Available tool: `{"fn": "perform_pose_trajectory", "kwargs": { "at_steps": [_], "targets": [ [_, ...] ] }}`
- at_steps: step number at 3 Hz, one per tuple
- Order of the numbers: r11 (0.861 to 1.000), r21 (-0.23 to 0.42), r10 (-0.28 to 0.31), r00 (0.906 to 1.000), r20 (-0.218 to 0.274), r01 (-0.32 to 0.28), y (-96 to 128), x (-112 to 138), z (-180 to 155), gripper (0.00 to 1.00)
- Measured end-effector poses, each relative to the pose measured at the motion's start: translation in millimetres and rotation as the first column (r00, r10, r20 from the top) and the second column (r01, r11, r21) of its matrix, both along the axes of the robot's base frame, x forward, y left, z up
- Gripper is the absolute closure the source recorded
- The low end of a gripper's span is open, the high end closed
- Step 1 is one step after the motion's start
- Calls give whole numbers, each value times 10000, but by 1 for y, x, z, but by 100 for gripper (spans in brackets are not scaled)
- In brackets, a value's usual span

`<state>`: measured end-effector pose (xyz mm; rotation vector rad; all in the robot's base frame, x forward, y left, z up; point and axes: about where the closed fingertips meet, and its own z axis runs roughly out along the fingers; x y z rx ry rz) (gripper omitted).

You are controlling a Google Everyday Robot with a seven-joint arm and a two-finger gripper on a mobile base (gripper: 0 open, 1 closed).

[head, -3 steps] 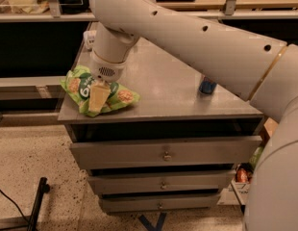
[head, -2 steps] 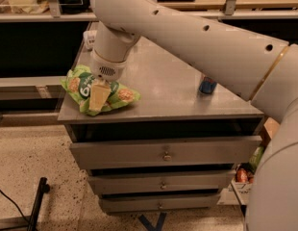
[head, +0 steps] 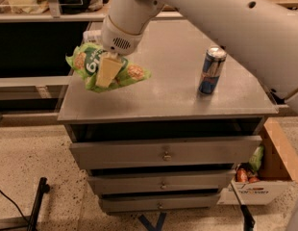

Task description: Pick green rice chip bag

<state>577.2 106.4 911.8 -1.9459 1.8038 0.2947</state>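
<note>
The green rice chip bag is crinkly light green with a dark-green oval, white letters and orange chip pictures. It is at the left edge of the grey cabinet top. My gripper comes down from the white arm and is shut on the bag. One cream finger lies across the bag's front and the other is hidden behind it. The bag hangs from the fingers, tilted, and looks slightly raised off the top.
A blue and silver can stands upright at the right of the cabinet top. The cabinet has three drawers below. A cardboard box with snacks sits on the floor at the right. A black stand leg is at lower left.
The bag and gripper sit higher over the cabinet's left edge than before, and the bag is more tilted. The view has not shifted. The can has not moved.
</note>
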Motion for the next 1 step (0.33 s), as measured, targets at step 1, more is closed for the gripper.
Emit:
{"fn": "perform_pose_trajectory", "kwargs": {
  "at_steps": [1],
  "targets": [
    [10000,35,3,10000,46,-4,0,1,3,100]
  ]
}}
